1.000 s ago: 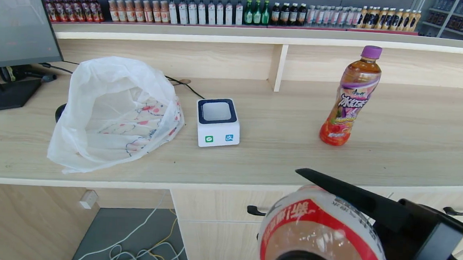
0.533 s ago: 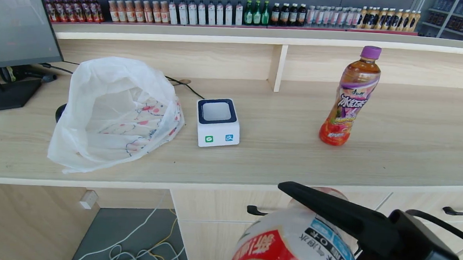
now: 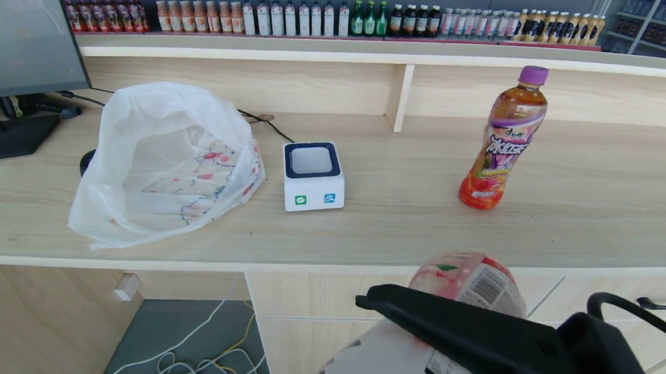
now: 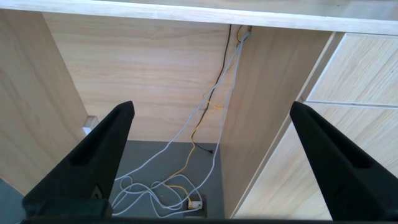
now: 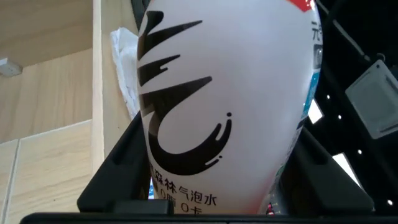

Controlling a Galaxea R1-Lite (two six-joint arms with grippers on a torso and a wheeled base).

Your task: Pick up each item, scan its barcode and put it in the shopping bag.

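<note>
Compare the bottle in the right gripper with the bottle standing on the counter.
The held bottle is clamped in the right gripper, off the counter; the standing bottle rests free on it. The held bottle is tilted; the standing bottle is upright. The held bottle's label is mostly white; the standing bottle's is purple and red. Both are labelled drink bottles.

Bright, even light leaves only soft shadows on the counter (image 3: 399,230), whose edges bow slightly.

place: shop | checkout counter (image 3: 399,224); payment scanner (image 3: 313,175); shelved drink bottles (image 3: 330,19) behind
</note>
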